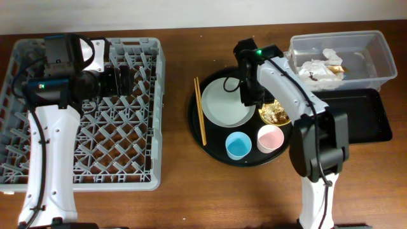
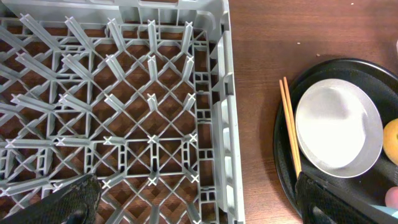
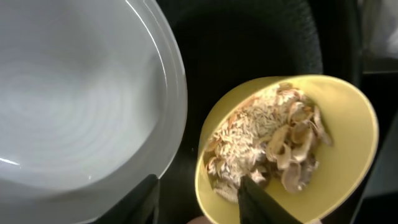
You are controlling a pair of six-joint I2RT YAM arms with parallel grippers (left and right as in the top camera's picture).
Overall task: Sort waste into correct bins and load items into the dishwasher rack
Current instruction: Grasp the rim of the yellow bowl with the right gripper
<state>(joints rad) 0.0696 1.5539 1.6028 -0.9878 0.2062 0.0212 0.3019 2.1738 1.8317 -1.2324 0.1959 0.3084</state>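
Note:
The yellow bowl [image 1: 277, 115] holds the beige-brown food scraps [image 3: 273, 137] on the large round black tray. My right gripper [image 1: 252, 95] is open, its fingers [image 3: 199, 205] straddling the bowl's [image 3: 339, 158] near rim, one finger in the scraps, one outside beside the pale plate [image 3: 74, 93]. The plate [image 1: 227, 102], chopsticks [image 1: 200, 111], blue cup [image 1: 238, 145] and pink cup [image 1: 269, 138] sit on that tray. My left gripper [image 1: 127, 79] is open and empty [image 2: 202, 205] above the grey dishwasher rack [image 2: 221, 124]. White napkins [image 1: 318, 67] lie in the clear tub [image 1: 376, 57].
The round black tray [image 1: 213, 149] sits mid-table. The shallow black rectangular tray [image 1: 359, 117] lies right of it, below the clear tub. The rack [image 1: 152, 127] fills the left side. In the left wrist view the plate [image 2: 339, 127] and chopsticks [image 2: 290, 124] show at right.

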